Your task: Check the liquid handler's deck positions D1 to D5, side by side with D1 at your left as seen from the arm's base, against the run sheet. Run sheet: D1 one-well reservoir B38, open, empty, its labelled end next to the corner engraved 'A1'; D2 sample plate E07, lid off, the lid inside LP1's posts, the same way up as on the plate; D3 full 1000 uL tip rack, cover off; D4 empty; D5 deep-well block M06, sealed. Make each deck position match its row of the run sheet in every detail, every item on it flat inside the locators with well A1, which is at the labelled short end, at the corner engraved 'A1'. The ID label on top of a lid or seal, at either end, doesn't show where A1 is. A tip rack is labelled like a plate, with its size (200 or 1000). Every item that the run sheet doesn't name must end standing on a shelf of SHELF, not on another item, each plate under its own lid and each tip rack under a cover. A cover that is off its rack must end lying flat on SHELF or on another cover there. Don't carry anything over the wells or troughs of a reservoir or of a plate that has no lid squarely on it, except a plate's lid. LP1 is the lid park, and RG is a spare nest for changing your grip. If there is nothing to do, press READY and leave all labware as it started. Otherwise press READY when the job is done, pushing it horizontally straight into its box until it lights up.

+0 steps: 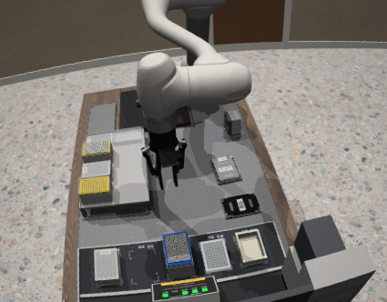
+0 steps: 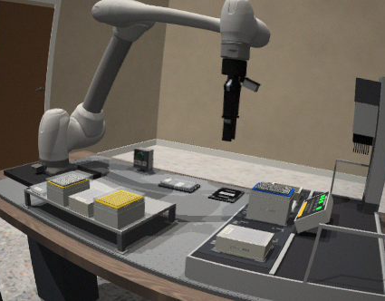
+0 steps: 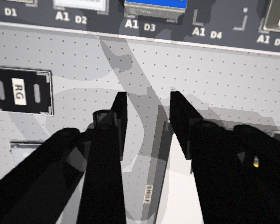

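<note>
My gripper hangs high above the table between the shelf and the lid park, also in the exterior view. Its fingers stand narrow, with nothing between them. On the deck, D1 holds the cream reservoir and D2 the uncovered sample plate. D3 holds the blue-rimmed tip rack, with its cover off. D4 is bare. D5 holds the sealed deep-well block. A plate lid lies in LP1.
SHELF at the left carries a yellow tip rack, a pale item and another rack. The RG nest is bare. The READY box stands at the far side. The liquid handler's head rises beside the deck.
</note>
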